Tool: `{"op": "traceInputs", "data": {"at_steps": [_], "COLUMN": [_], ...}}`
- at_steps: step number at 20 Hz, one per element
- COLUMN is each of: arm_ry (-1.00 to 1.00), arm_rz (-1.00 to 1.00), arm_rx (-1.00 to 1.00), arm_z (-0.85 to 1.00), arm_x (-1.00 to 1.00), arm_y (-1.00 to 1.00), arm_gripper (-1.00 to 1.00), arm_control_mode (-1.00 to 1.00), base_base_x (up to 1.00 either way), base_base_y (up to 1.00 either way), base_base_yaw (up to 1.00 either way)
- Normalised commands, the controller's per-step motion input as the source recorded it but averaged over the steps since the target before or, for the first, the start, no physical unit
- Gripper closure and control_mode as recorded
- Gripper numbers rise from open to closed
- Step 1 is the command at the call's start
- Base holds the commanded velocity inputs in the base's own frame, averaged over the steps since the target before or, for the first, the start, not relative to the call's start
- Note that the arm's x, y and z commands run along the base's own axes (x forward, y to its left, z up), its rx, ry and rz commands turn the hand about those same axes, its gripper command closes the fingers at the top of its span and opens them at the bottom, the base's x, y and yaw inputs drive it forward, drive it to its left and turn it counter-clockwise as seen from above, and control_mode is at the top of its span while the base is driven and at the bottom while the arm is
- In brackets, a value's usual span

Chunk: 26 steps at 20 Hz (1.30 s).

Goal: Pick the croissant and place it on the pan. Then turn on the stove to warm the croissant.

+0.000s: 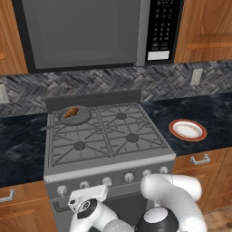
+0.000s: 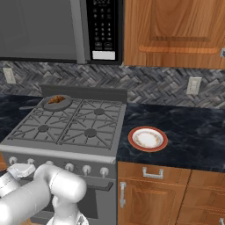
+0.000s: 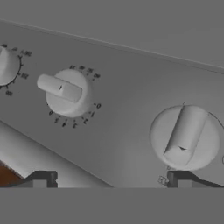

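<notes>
Two steps make up this task, and the first looks done: the croissant (image 1: 71, 112) lies in the pan (image 1: 78, 117) on the stove's (image 1: 108, 136) rear-left burner, so what remains is turning a knob. Down at the front panel, the gripper (image 3: 109, 181) faces the row of knobs with its jaws spread wide and nothing between them. In the hand view, two knobs sit close ahead: the left knob (image 3: 68, 92), its bar lying almost crosswise in that tilted picture, and the right knob (image 3: 184, 137), its bar nearly upright. A third knob (image 3: 6, 64) peeks in at the far left edge.

To do this well, the robot should first settle which knob feeds the burner under the pan; the markings are too small to read, so that is a judgement from position along the row. It should then centre the fingers on either side of that knob's raised bar, roll the wrist to match the bar's angle, close firmly, and rotate without slipping off
</notes>
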Motion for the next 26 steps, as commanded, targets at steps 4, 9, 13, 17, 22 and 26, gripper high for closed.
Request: {"op": "traceInputs", "data": {"at_steps": [4, 9, 13, 17, 22, 26], "arm_ry": [0.0, 0.0, 0.0, 0.0, 0.01, 0.11], "arm_rz": [0.01, 0.02, 0.04, 0.07, 0.13, 0.17], "arm_rx": [0.0, 0.0, 0.0, 0.0, 0.01, 0.05], "arm_z": [-0.22, -0.17, -0.33, -0.39, -0.65, -0.88], "arm_x": [0.0, 0.1, 0.18, 0.07, 0.48, 0.57], "arm_y": [0.29, 0.11, 0.01, 0.03, -0.11, -0.3], "arm_gripper": [-1.0, -1.0, -1.0, -1.0, -1.0, -1.0], "arm_control_mode": [-1.0, -1.0, -1.0, -1.0, -1.0, -1.0], "base_base_x": [0.0, 0.0, 0.0, 0.0, 0.0, 0.0], "base_base_y": [0.0, 0.0, 0.0, 0.0, 0.0, 0.0], "base_base_yaw": [0.0, 0.0, 0.0, 0.0, 0.0, 0.0]}}
